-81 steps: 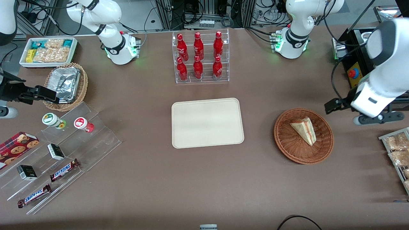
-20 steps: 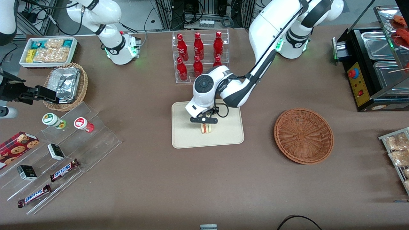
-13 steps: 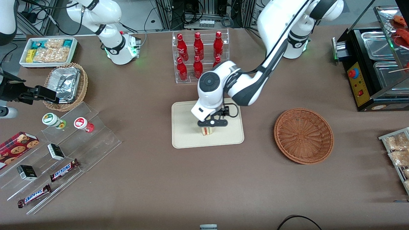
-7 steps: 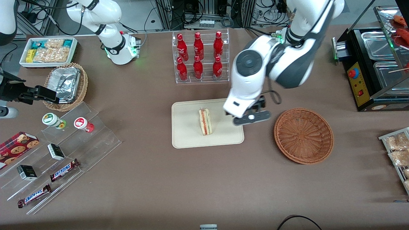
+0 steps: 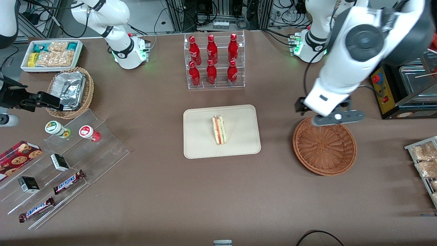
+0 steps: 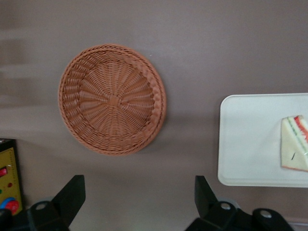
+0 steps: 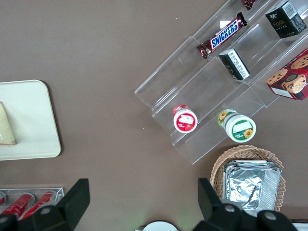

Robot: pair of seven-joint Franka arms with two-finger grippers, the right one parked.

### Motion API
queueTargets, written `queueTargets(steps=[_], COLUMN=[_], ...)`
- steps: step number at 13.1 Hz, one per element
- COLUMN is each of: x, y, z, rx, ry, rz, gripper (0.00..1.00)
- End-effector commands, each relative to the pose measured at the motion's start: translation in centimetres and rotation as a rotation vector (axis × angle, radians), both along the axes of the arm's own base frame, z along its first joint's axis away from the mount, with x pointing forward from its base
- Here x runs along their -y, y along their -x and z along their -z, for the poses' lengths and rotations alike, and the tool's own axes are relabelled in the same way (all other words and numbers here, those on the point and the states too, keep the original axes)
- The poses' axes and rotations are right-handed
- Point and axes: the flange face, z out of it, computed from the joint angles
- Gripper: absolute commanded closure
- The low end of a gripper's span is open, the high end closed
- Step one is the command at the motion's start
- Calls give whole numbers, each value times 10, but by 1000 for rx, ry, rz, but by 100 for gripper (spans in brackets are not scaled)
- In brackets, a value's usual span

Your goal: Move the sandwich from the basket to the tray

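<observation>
- The sandwich (image 5: 219, 130) stands on its edge in the middle of the tray (image 5: 198, 150).
- The gripper (image 5: 336, 117) hangs wide apart and empty above the basket (image 5: 324, 147), well away from the sandwich.

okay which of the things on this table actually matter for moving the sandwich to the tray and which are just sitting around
Part of the job:
sandwich, now on the tray
basket, holding nothing
gripper, open, above the basket's rim

Just lying about:
rack of red bottles
foil basket
snack bin
Snickers bars
two small jars
</observation>
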Motion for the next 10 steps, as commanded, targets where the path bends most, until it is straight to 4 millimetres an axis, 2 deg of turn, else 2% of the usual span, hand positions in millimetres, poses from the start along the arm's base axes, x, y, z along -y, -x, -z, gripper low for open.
queueTargets(steps=[1,3,7,9,10], x=[-47,-84,-134,-144,-143], y=[22,23,26,19,15], z=[-15,-23,-40,-45,-44], rx=[-19,-33,-17,-3,-3], ry=[22,57,83,88,89], rz=[68,89,76,59,65], gripper=[0,0,0,0,0])
